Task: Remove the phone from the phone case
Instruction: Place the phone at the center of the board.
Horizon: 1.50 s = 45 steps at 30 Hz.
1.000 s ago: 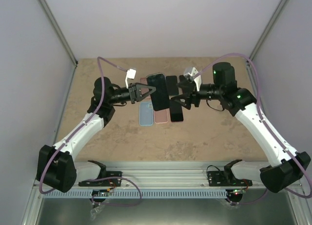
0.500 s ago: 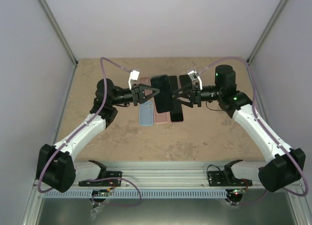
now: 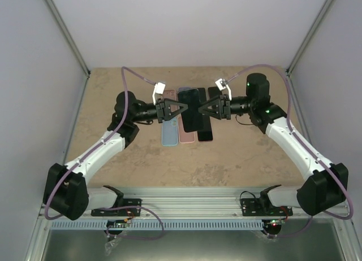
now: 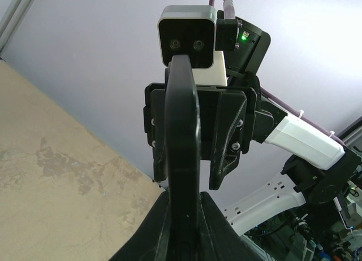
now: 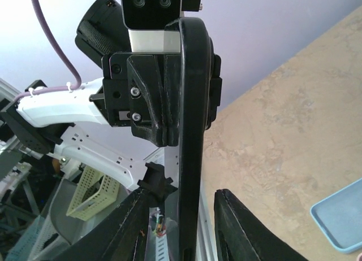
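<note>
A black phone (image 3: 192,109) in its dark phone case hangs above the table between the two arms. I cannot tell the case from the phone. My left gripper (image 3: 180,108) is shut on its left edge. In the left wrist view the phone (image 4: 182,131) stands edge-on, pinched in the left gripper (image 4: 184,216). My right gripper (image 3: 202,109) straddles the right edge. The right wrist view shows the phone (image 5: 191,131) edge-on inside the right gripper (image 5: 186,196), with a gap on each side of it.
Under the held phone lie a light blue case (image 3: 169,134), a pink one (image 3: 187,135) and a dark phone (image 3: 205,131). More flat items (image 3: 214,91) lie behind them. The blue case (image 5: 339,221) also shows in the right wrist view.
My right gripper has stayed at the phone's right edge and its jaws have narrowed. The left gripper has carried the phone slightly right, still shut on it.
</note>
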Motion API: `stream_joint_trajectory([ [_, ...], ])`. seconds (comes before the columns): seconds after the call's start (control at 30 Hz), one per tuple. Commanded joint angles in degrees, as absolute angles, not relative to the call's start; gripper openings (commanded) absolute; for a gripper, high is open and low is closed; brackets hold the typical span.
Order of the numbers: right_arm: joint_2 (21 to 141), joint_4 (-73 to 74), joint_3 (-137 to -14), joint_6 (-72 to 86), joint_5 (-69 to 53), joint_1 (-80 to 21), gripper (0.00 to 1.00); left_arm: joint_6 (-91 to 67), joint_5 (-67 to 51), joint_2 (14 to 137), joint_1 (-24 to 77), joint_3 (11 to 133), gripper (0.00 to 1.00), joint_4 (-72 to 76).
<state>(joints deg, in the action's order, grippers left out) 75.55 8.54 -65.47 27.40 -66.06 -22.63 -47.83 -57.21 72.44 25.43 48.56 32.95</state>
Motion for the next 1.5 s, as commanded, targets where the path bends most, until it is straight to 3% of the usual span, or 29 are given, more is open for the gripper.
stream_joint_trajectory([
  [0.0,76.1,5.3,-64.1,30.6,-67.2,-22.6,0.31,-47.2,-55.9,72.5,25.7,49.5,0.0,36.6],
  [0.3,76.7,4.4,-63.7,32.0,-67.3,-23.0,0.25,-46.4,-54.8,73.5,25.8,50.7,0.0,35.0],
  [0.6,77.6,3.6,-63.9,33.8,-67.4,-22.4,0.01,-43.0,-52.4,74.0,25.9,52.5,0.0,28.2],
  [0.67,77.5,3.9,-63.9,33.8,-67.5,-21.6,0.01,-41.7,-51.8,73.8,25.9,52.9,0.13,26.0],
  [0.83,77.8,8.1,-63.9,31.4,-67.6,-18.8,0.01,-37.6,-50.6,73.4,25.7,53.0,0.7,20.4],
  [0.97,78.8,16.1,-64.9,25.1,-67.2,-15.6,0.01,-35.1,-49.5,73.0,24.7,53.3,0.99,17.3],
  [1.27,82.1,33.9,-64.2,5.9,-62.1,-5.7,0.01,-25.7,-46.4,73.0,22.8,57.0,0.99,6.4],
  [1.47,86.8,36.8,-61.9,1.1,-58.8,-0.6,0.01,-25.4,-45.3,73.1,22.0,56.8,0.99,6.4],
])
